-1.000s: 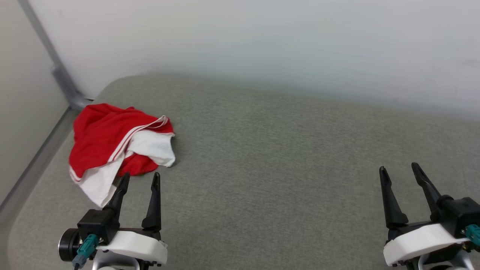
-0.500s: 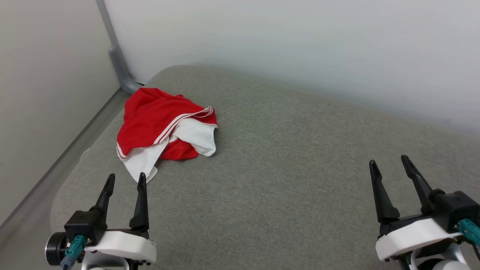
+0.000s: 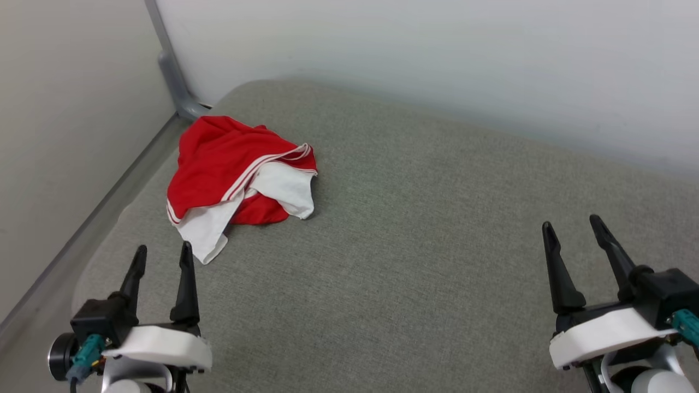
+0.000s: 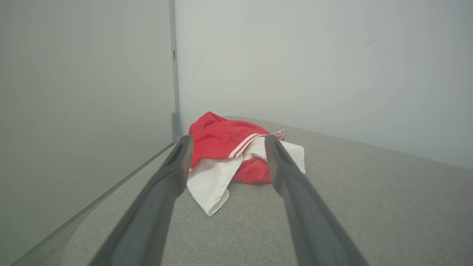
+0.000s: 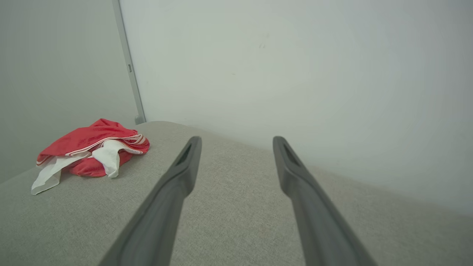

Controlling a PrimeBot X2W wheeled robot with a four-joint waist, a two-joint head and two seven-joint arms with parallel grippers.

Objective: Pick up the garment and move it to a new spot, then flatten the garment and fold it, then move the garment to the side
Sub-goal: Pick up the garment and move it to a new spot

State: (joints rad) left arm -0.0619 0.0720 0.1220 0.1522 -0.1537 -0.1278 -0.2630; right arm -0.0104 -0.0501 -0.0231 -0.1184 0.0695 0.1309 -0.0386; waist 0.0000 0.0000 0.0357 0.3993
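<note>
Two grippers are seen spread wide, nothing held or touched. Left gripper [image 3: 164, 246] is poised near the garment [image 3: 218, 169], not touching; right gripper [image 3: 570, 221] is well apart. Garment is found crumpled by the far left corner of the cushion [image 3: 409, 245].

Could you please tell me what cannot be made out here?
Head view: the garment is crumpled; its own folds hide its type and underside.
Left wrist view: the left hand's fingers cover strips of the garment.
Head view: the bottom edge cuts off the arm behind the right hand.
</note>
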